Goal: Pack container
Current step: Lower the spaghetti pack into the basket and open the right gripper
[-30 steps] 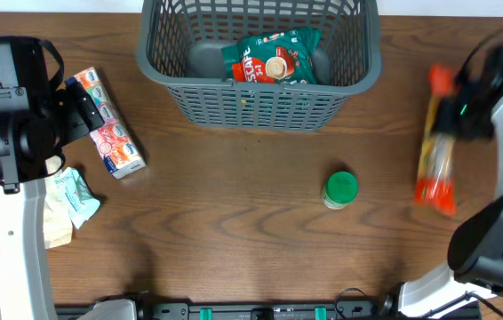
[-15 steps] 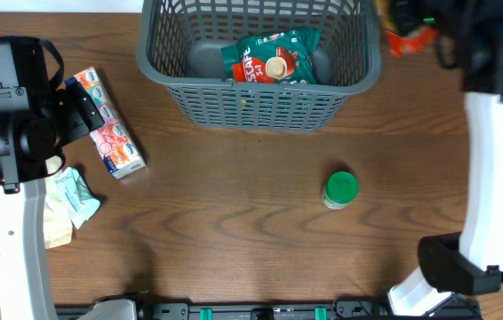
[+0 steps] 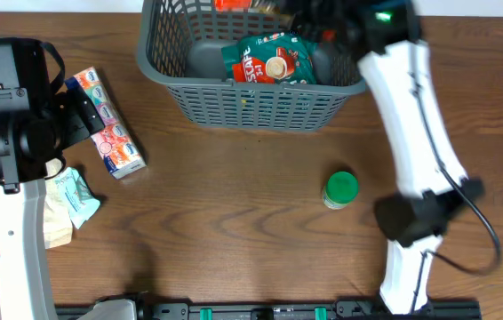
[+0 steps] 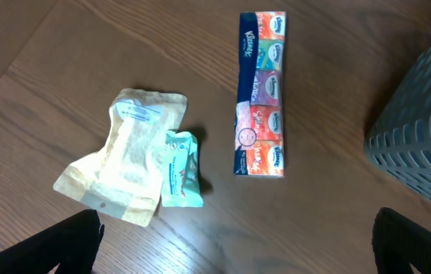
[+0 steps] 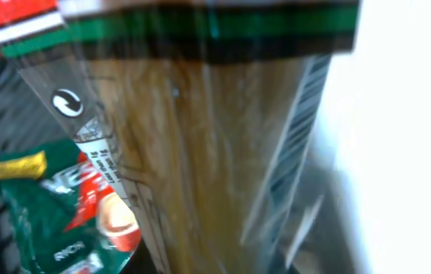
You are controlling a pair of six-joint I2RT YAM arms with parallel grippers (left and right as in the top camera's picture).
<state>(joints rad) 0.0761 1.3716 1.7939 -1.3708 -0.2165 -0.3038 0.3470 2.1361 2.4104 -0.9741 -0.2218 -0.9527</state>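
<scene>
The container [image 3: 260, 107], a large dark grey slotted basket, stands at the back middle of the table. A green coffee bag [image 3: 269, 58] lies in it. My right gripper [image 3: 318, 18] reaches over the basket's back right and is shut on a long clear pasta packet [image 3: 234, 4] with red-orange ends. In the right wrist view the packet [image 5: 200, 152] fills the frame, above the green bag [image 5: 48, 205]. My left gripper [image 4: 234, 251] is open and empty above the table at the left. The basket's corner [image 4: 421, 144] shows at the right of the left wrist view.
A pack of tissue packets [image 3: 105, 133] lies left of the basket, also seen from the left wrist [image 4: 261, 91]. A beige pouch [image 4: 124, 156] and a small teal packet [image 4: 179, 169] lie beside it. A green-lidded jar [image 3: 340, 189] stands in front of the basket.
My right arm has carried the pasta packet from the table's right side up and left to over the basket's back edge. The left arm has not moved.
</scene>
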